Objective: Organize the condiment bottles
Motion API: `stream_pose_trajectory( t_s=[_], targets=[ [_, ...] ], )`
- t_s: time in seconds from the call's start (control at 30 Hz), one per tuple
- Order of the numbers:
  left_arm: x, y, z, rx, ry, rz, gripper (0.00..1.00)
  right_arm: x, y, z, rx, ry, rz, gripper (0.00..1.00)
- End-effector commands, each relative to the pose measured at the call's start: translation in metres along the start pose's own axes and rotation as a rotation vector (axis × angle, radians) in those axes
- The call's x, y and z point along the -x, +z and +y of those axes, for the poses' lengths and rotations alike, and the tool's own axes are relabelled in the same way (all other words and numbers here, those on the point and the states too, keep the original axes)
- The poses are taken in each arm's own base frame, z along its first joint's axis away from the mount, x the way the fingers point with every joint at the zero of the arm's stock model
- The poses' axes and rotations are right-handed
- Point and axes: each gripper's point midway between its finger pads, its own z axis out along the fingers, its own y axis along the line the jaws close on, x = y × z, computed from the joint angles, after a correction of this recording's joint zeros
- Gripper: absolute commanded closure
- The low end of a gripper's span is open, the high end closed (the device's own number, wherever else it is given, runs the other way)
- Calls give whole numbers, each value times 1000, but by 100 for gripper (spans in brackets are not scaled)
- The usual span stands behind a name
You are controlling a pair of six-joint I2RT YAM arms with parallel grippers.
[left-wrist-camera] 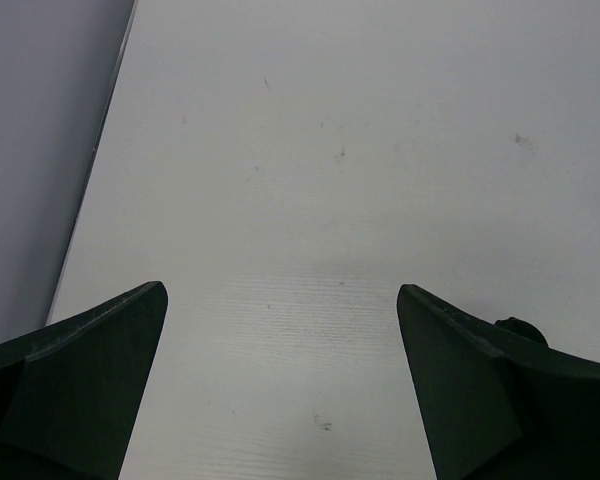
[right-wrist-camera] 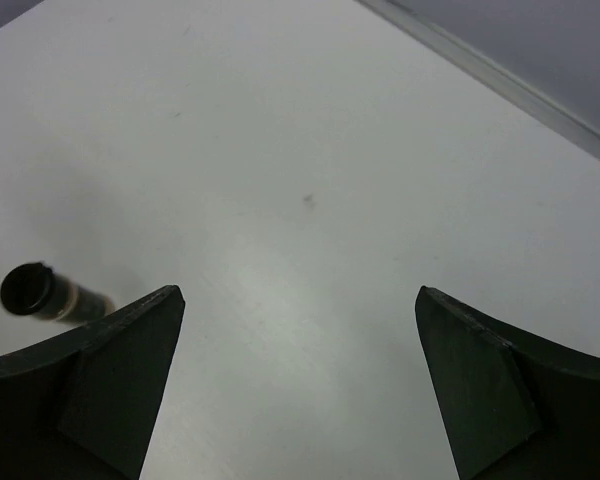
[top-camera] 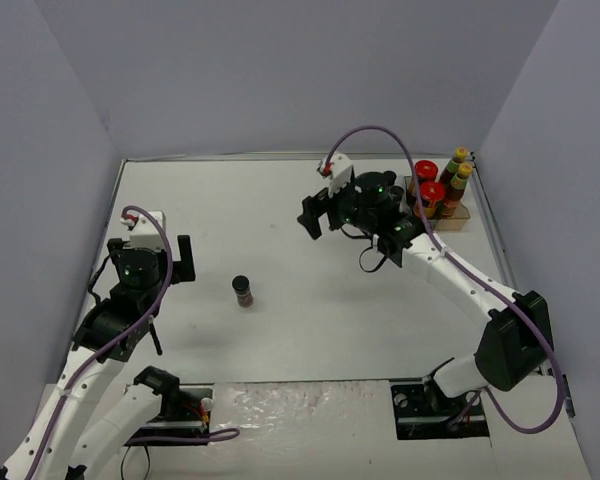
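While my right claw (right-wrist-camera: pixel 300 295) hangs spread wide and empty over the table (top-camera: pixel 330 330), one black-capped jar (top-camera: pixel 242 291) stands alone mid-table, well apart from the tray (top-camera: pixel 458 212) at the far right. I should swing left, centre the jar between my jaws, descend square, and close below its cap.

I find one small jar (top-camera: pixel 242 291) standing alone on the table (top-camera: pixel 310 330), between the two claws. It is to the right of the left claw (left-wrist-camera: pixel 280 300) and to the left of the right claw (right-wrist-camera: pixel 300 300), low at the left of the right wrist view. Right of the right claw, partly hidden by its arm, sits the tray (top-camera: pixel 458 213). Two squat jars (top-camera: pixel 426 170) stand in it on the claw's side, with two slim bottles (top-camera: pixel 461 165) beyond them.
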Motion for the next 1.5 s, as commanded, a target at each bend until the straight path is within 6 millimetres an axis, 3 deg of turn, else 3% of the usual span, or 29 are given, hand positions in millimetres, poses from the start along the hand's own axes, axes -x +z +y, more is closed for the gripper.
stream_pose_trajectory(
  t_s=[0.0, 0.23, 0.4, 0.67, 0.87, 1.0, 1.17, 1.23, 1.3, 1.4, 1.43, 1.47],
  targets=[
    [37, -9, -5, -51, -49, -137, 3, -10, 15, 78, 246, -86, -10, 1],
    [69, -30, -16, -158, -73, -244, 3, -42, 47, 152, 372, -137, 57, 1],
    [95, -39, -21, -199, -92, -323, 3, -55, 65, 179, 417, -162, 66, 1],
    [126, -36, -25, -200, -98, -389, 3, -76, 94, 195, 430, -160, 107, 3],
    [148, -33, -20, -158, -100, -442, 3, -82, 107, 199, 428, -153, 110, 10],
    [152, -25, -17, -116, -89, -433, 3, -85, 109, 196, 418, -148, 130, 35],
    [161, -21, -20, -121, -93, -454, 3, -79, 97, 175, 340, -150, 140, 90],
    [163, -18, -18, -99, -93, -448, 3, -67, 86, 157, 294, -136, 130, 98],
    [166, -14, -15, -74, -86, -440, 3, -52, 74, 127, 212, -115, 114, 100],
    [170, -11, -12, -51, -75, -440, 3, -38, 55, 66, 45, -75, 102, 100],
    [171, -10, -10, -43, -76, -446, 3, -33, 47, 55, 5, -72, 94, 100],
    [172, -7, -8, -30, -75, -451, 3, -26, 33, 22, -84, -55, 83, 100]
  ],
)
